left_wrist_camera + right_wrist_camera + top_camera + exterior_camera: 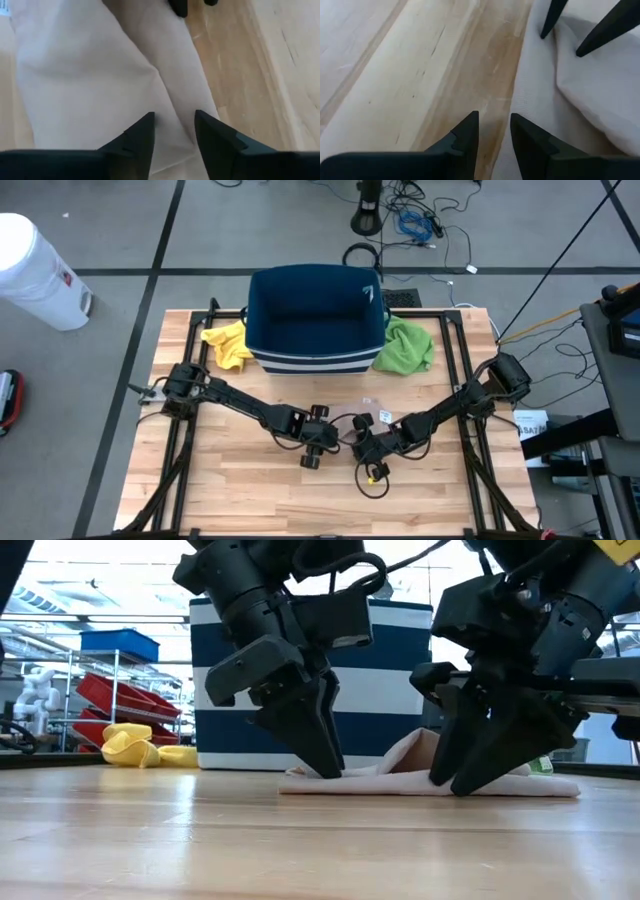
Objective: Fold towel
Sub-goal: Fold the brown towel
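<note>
wooden table [240,480] has a navy striped bin [315,320] at the back, yellow cloth [226,345] and green cloth [405,346] flanking it, pale towel [430,778] partly folded mid-table

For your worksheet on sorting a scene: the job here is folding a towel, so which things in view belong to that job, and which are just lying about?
Part of the job: cream towel; left gripper; right gripper.

Lying about: striped bin; yellow cloth; green cloth.

I am counting one white towel [430,778], one blue bin [315,318], one yellow cloth [228,343], one green cloth [405,345], sitting on one counter [250,490].
</note>
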Robot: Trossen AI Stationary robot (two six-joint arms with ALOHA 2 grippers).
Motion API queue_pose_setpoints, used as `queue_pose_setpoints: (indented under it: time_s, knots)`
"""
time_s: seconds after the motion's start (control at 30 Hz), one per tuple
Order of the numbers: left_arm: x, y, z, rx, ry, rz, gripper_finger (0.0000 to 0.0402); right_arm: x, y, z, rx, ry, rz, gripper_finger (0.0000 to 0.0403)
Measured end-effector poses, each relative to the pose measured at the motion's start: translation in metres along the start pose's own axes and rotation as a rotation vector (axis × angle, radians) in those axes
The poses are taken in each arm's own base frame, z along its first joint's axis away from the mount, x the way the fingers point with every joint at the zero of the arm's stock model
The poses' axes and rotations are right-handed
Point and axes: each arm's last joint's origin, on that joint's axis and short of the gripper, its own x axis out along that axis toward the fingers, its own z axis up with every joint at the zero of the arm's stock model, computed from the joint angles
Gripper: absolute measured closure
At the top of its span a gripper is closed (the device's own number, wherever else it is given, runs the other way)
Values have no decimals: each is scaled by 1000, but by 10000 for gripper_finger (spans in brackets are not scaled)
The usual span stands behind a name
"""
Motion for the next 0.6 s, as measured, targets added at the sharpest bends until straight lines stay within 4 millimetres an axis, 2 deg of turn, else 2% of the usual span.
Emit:
queue_pose_setpoints:
  time_s: [0.17,0.5,0.6]
  knots:
    - [0,1,-2,0,23,42,286,0,0,0,12,0,0,303]
    - [1,7,-4,-32,41,54,293,0,0,0,17,0,1,303]
    - [1,9,-6,-32,59,56,316,0,0,0,17,1,1,303]
